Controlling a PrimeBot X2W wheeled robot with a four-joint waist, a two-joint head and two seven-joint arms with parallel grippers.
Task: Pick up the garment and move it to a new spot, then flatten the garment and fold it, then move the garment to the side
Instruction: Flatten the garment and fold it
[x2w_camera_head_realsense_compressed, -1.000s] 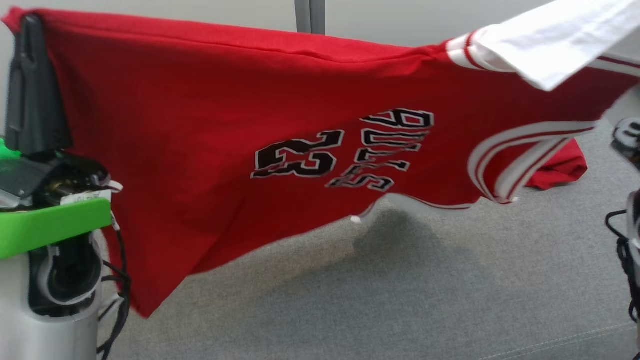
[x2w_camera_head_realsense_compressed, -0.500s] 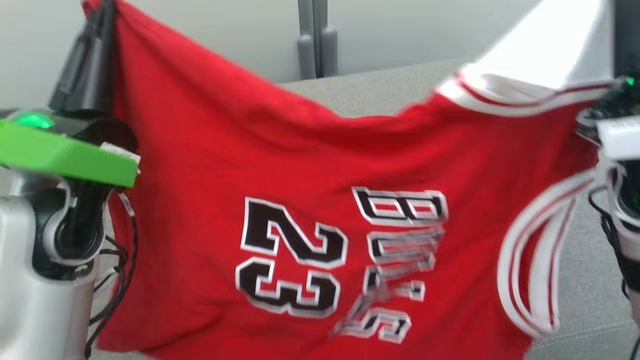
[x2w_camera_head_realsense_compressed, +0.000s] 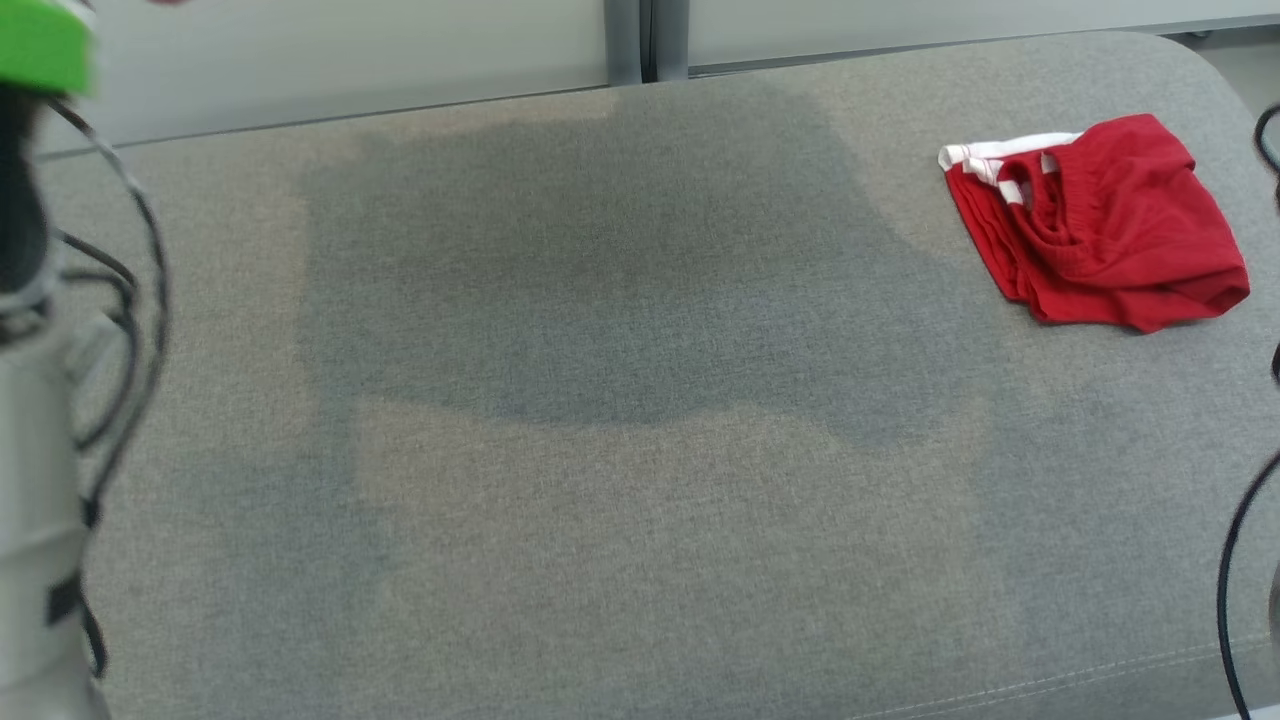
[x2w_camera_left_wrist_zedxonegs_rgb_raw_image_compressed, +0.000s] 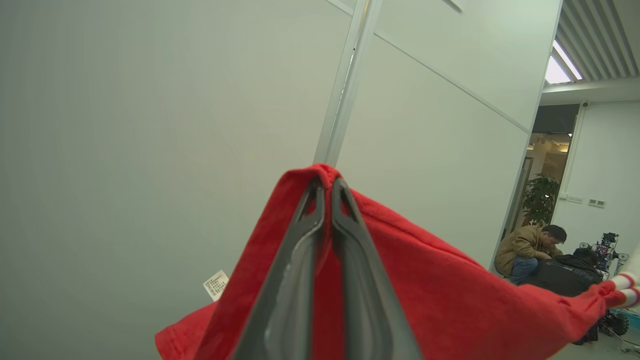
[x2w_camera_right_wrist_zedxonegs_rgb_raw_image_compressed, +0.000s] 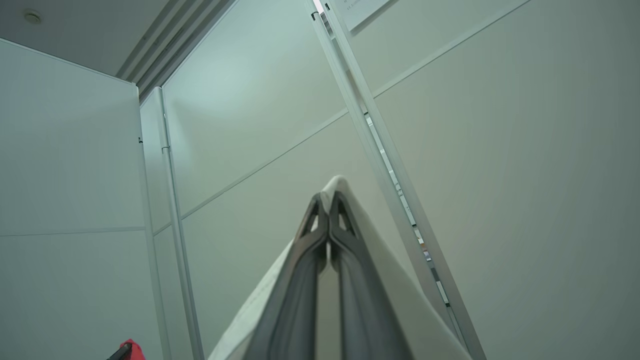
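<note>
Grey fabric desk (x2w_camera_head_realsense_compressed: 640, 550) reappears: left tool (x2w_camera_left_wrist_zedxonegs_rgb_raw_image_compressed: 327, 187) and right tool (x2w_camera_right_wrist_zedxonegs_rgb_raw_image_compressed: 327, 200), clenching the red-and-white basketball jersey (x2w_camera_left_wrist_zedxonegs_rgb_raw_image_compressed: 450, 300), have hoisted it, ready for spreading.

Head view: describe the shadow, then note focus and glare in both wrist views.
Head view: broad soft shadow across the grey cushion, left forearm blurred. Left wrist view: sharp garment, bright ceiling light. Right wrist view: even light, no glare.

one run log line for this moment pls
phase: lift | left gripper: shut on red jersey | right gripper: shut on white fabric | grey cushion: red shorts at far right
</note>
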